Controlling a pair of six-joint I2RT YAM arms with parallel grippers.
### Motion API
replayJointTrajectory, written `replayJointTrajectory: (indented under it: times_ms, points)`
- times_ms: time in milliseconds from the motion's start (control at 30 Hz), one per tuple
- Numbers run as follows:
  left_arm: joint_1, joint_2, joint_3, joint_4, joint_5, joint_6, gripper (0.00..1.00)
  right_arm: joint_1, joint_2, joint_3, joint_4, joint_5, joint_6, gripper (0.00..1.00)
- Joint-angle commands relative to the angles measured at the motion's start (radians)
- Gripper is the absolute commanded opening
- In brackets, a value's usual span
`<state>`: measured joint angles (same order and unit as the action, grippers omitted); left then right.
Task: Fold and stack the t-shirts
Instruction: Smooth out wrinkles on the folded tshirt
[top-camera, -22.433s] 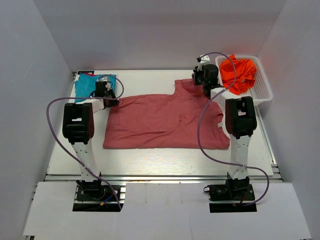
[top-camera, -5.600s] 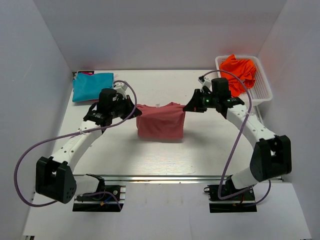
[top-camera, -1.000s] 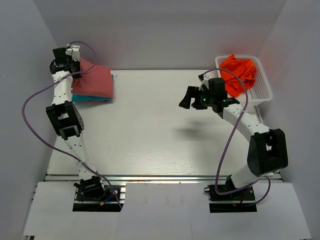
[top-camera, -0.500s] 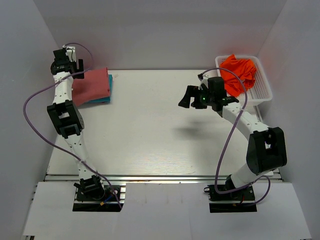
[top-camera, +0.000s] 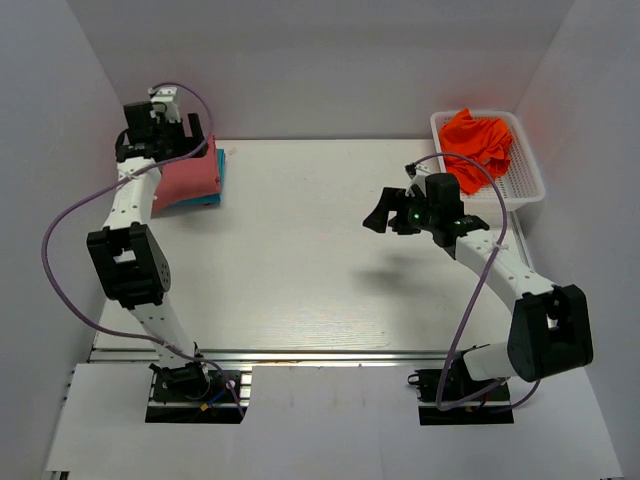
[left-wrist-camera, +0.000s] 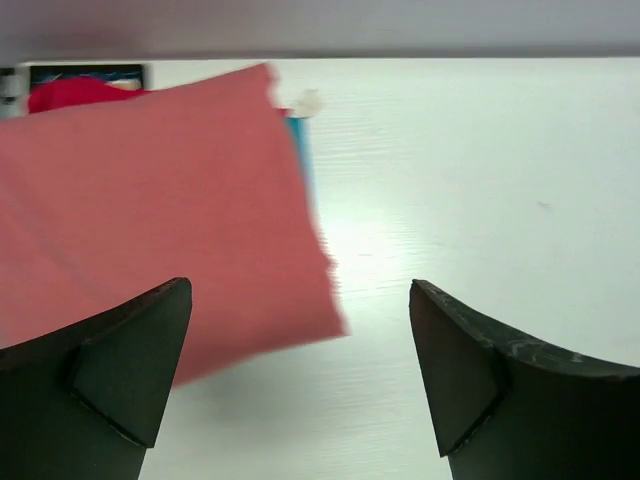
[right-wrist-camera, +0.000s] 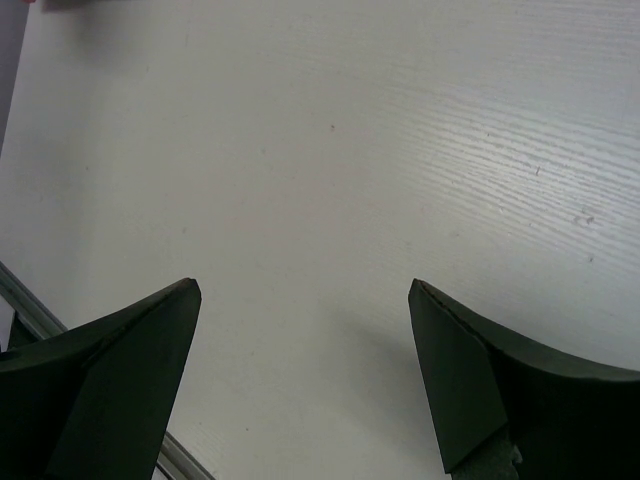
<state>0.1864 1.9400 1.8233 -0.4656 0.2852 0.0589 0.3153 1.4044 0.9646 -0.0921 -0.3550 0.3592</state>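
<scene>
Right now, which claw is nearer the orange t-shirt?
Right. The right claw hangs over the table, left of the basket with the orange t-shirt; the left claw is far across, above the folded red t-shirt.

Red shirt (left-wrist-camera: 150, 200), ahead of the left jaws: soft matt cloth, lying smooth and flat, no sheen.
Teal shirt (left-wrist-camera: 300, 150), a strip at the red shirt's right edge: matt cloth as well.
Orange shirt (top-camera: 478, 142): matt cloth, heavily crumpled.
Basket (top-camera: 527, 178): white plastic mesh, slight gloss.
Table (right-wrist-camera: 400, 150), below both pairs of jaws: white, fine straight wood-like grain, satin finish. There is a glare patch between the left jaws, just right of the red shirt.
Left fingers (left-wrist-camera: 100, 380) and right fingers (right-wrist-camera: 480, 400): black, matt, hard, plastic by look; edges worn slightly grey.
Cables (top-camera: 58, 235): purple, smooth sheath.
Arm links (top-camera: 135, 200): white and black, smooth; plastic or painted, cannot tell.
Walls (top-camera: 320, 70): plain, matt, pale grey.
</scene>
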Motion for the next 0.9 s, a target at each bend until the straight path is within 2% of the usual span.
replayJointTrajectory:
  times_ms: [0,67,167,333,400,467,600,867]
  points:
    - [-0.071,-0.137,-0.179,0.135,0.087,-0.074,1.0,-0.001,-0.07,-0.05,0.051,0.019,-0.011,0.9]
    - [-0.093,-0.154,-0.255,0.209,0.088,-0.085,1.0,0.001,-0.093,-0.076,0.046,0.034,-0.017,0.9]
    - [-0.093,-0.116,-0.256,0.22,0.121,-0.085,1.0,0.001,-0.111,-0.099,0.035,0.056,-0.026,0.9]
    - [-0.093,0.103,-0.13,0.139,0.199,-0.096,1.0,-0.001,-0.096,-0.089,0.011,0.073,-0.029,0.9]
    - [-0.093,0.141,-0.119,0.149,0.232,-0.114,1.0,-0.002,-0.094,-0.084,0.008,0.092,-0.037,0.9]
    - [-0.093,0.168,-0.174,0.191,0.232,-0.128,1.0,-0.001,-0.088,-0.079,-0.001,0.111,-0.04,0.9]
    - [-0.093,0.223,-0.185,0.219,0.246,-0.128,1.0,-0.001,-0.074,-0.061,-0.029,0.133,-0.048,0.9]
    - [-0.093,0.228,-0.062,0.18,0.298,-0.128,1.0,-0.001,-0.085,-0.03,-0.038,0.129,-0.051,0.9]
